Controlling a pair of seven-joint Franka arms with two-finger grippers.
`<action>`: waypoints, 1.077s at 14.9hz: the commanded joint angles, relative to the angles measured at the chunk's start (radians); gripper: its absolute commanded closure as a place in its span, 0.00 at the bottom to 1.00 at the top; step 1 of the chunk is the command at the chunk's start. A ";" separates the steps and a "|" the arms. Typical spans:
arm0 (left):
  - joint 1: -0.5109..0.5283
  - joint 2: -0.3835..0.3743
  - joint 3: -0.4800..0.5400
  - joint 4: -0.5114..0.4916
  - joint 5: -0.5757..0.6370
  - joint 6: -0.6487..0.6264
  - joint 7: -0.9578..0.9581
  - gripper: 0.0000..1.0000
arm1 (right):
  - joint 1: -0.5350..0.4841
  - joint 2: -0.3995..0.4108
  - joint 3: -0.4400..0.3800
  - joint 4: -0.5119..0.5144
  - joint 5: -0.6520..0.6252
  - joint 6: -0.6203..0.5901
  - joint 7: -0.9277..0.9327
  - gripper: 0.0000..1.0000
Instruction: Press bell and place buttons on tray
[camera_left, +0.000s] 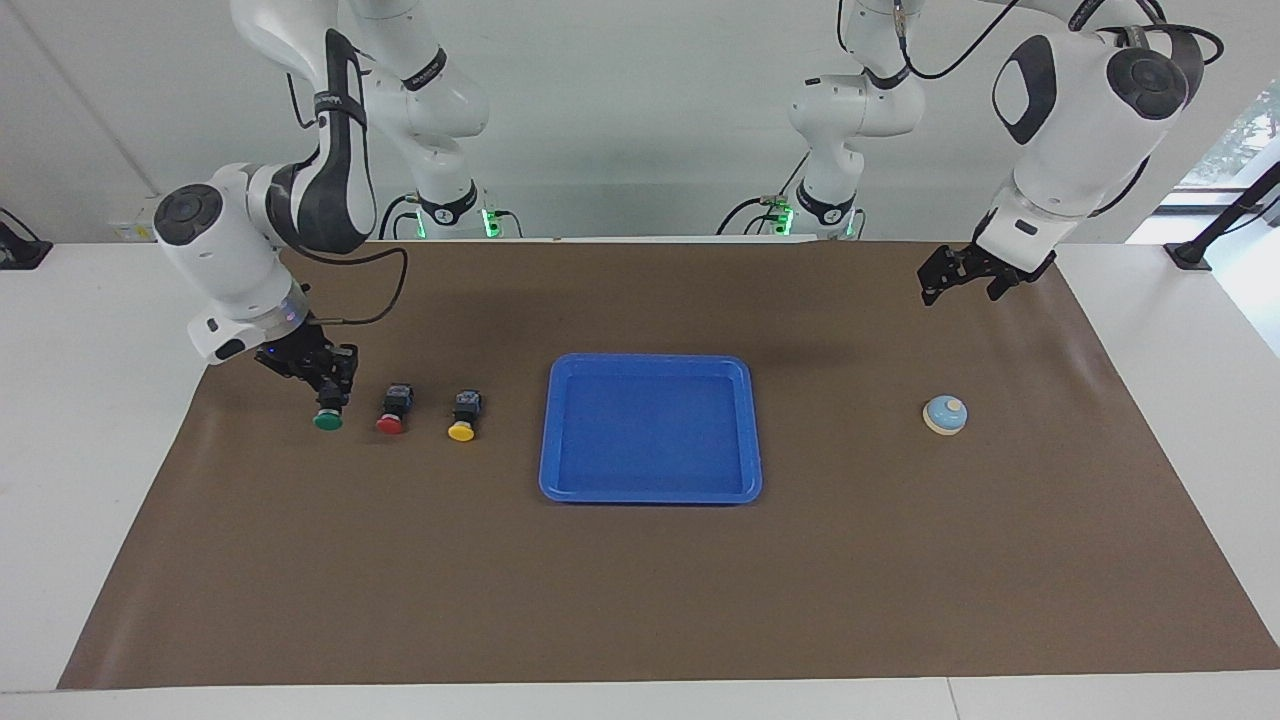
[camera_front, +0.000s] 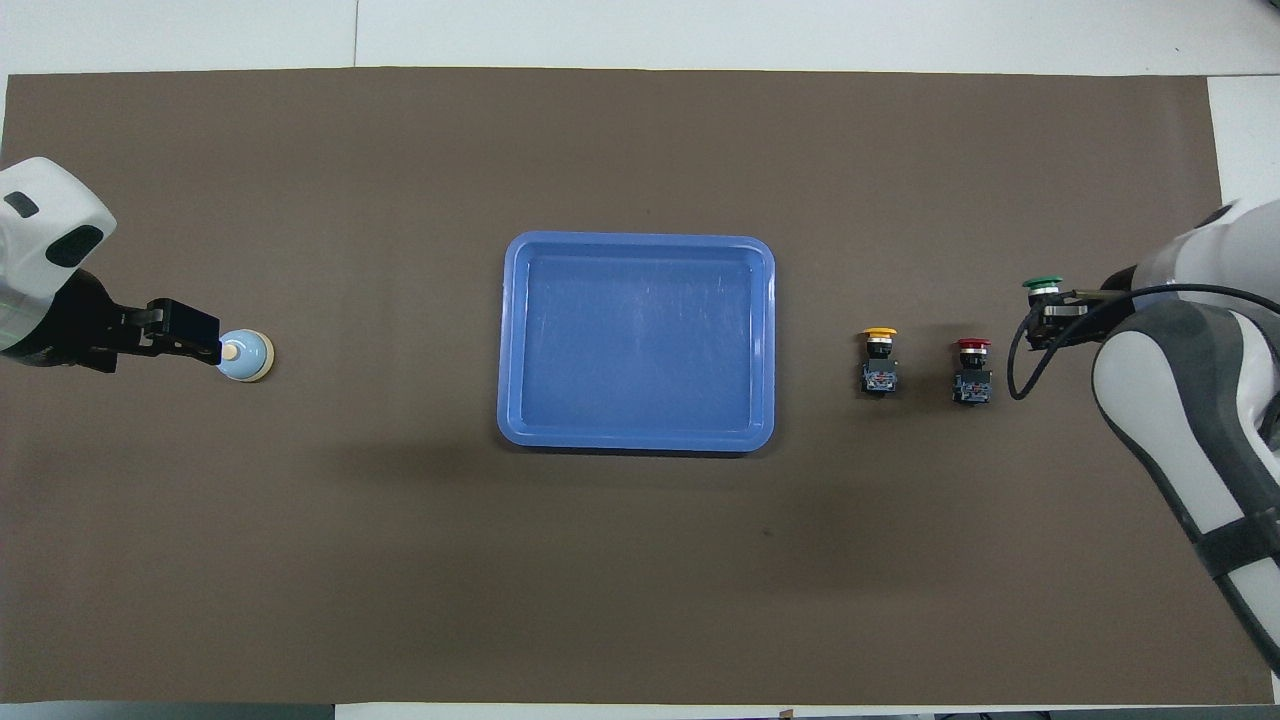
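The light-blue bell (camera_left: 945, 415) stands on the brown mat toward the left arm's end; it also shows in the overhead view (camera_front: 246, 356). My left gripper (camera_left: 934, 288) hangs in the air over the mat beside the bell, clear of it. The green button (camera_left: 327, 419) is held by its black body in my right gripper (camera_left: 328, 388), well above the mat, toward the right arm's end. The red button (camera_left: 391, 423) and yellow button (camera_left: 462, 430) lie on the mat. The blue tray (camera_left: 552, 440) sits mid-table with nothing in it.
The brown mat (camera_left: 640, 600) covers most of the white table. The right arm's elbow and cable (camera_front: 1180, 400) hang over the mat's end beside the buttons.
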 joint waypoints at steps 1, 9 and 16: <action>0.002 -0.014 0.002 0.001 -0.012 -0.010 -0.002 0.00 | 0.161 0.020 0.002 0.039 0.001 -0.005 0.181 1.00; 0.002 -0.013 0.003 0.002 -0.011 -0.009 -0.002 0.00 | 0.469 0.189 0.002 0.207 0.007 0.036 0.410 1.00; 0.002 -0.013 0.002 0.001 -0.011 -0.010 -0.002 0.00 | 0.529 0.292 0.002 0.181 0.006 0.155 0.558 1.00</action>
